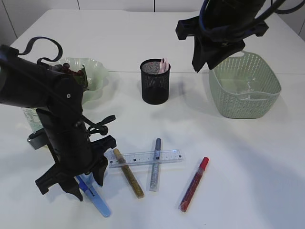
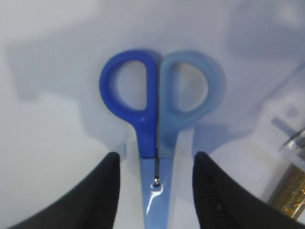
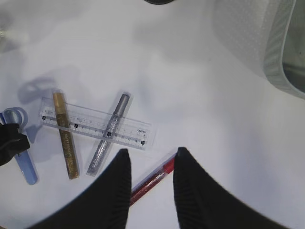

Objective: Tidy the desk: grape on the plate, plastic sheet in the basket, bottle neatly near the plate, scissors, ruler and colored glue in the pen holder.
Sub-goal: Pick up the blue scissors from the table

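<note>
Grapes (image 1: 71, 70) plated at upper left; your left gripper (image 2: 156, 183) straddles the scissors (image 2: 159, 119), jaws apart, nothing held; ruler (image 1: 145, 157) and glue pens (image 1: 155, 164) remain.

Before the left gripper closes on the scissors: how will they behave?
The scissors lie flat and closed on the smooth table, so they will probably slide or pivot if nudged. They look rigid, small and light. The left gripper straddles the narrow neck near the pivot; the wider handle end may swing down once lifted.
</note>
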Robot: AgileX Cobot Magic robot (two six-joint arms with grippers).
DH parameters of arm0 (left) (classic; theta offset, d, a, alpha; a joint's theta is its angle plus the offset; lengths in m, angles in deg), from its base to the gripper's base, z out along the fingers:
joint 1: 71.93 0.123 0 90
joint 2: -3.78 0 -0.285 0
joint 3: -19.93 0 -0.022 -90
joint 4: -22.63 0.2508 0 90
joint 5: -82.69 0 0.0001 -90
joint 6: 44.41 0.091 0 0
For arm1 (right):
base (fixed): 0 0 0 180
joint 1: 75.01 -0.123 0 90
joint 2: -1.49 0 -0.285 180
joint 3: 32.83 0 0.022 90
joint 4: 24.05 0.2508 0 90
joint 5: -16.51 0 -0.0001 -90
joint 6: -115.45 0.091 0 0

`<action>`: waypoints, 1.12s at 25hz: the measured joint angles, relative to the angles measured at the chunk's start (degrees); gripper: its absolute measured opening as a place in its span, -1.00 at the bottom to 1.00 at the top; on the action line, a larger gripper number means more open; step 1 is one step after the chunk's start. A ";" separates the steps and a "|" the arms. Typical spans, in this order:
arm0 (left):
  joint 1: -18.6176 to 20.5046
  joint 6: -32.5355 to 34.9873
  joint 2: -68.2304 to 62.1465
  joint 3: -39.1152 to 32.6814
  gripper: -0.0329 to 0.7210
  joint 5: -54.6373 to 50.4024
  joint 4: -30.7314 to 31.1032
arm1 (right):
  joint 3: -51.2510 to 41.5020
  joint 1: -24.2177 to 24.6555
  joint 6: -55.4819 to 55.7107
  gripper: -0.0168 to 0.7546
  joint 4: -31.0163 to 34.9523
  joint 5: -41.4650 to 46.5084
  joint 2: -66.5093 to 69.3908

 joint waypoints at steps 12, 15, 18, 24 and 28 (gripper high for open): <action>0.35 0.22 -0.12 0.00 -0.02 0.00 0.52 | 0.00 0.00 -0.22 -0.28 0.00 0.00 0.00; 0.35 0.22 -0.15 0.00 -0.03 0.00 0.92 | 0.00 0.00 -0.22 -0.28 0.00 0.00 0.00; 0.35 0.22 -0.37 0.00 -0.04 0.00 1.27 | 0.00 0.00 -0.22 -0.28 0.00 0.00 0.00; 0.35 0.46 -0.48 0.00 -0.06 0.00 1.37 | 0.00 0.00 -0.35 -0.28 0.00 0.00 0.00; 0.35 0.46 -0.48 0.00 -0.06 0.00 1.49 | 0.00 0.00 -0.35 -0.28 0.00 0.00 0.00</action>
